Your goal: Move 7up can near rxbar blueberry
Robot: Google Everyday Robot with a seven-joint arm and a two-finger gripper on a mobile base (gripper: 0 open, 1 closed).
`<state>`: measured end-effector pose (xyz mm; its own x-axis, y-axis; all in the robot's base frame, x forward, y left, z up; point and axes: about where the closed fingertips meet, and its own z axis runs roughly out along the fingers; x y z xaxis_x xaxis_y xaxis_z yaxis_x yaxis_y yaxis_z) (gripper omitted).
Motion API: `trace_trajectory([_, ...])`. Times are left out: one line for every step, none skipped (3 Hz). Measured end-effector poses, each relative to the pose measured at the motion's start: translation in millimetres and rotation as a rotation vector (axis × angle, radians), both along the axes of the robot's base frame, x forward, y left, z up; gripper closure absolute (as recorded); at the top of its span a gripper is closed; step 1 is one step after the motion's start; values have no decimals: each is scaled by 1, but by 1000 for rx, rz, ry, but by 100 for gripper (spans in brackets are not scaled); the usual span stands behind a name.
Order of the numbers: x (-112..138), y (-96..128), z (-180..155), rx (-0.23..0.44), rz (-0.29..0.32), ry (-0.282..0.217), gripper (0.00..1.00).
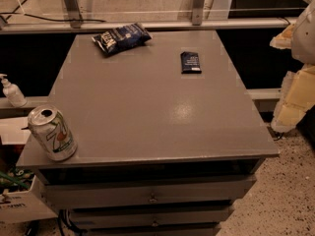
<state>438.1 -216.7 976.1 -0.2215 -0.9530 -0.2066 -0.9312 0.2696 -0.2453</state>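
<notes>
The 7up can (51, 133) stands at the front left corner of the grey table (157, 117), silver top with an open hole, green and red logo facing me. The rxbar blueberry (190, 62), a small flat dark navy wrapper, lies flat toward the back right of the table top. The can and the bar are far apart, about a full table diagonal. My gripper (291, 95) shows as pale white and yellowish shapes at the right edge of the view, beyond the table's right side. It is away from both the can and the bar and holds nothing that I can see.
A crinkled dark-blue chip bag (120, 37) lies at the back left of the table. Drawers (152, 195) sit under the top. A pump bottle (11, 91) and a white box (19, 203) are at the left. A rail (147, 24) runs behind.
</notes>
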Motion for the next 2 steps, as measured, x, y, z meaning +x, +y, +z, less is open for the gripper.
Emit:
trace_trajectory([0, 0, 0, 0, 0, 0, 0])
trace_trajectory([0, 3, -1, 50, 7, 7, 0])
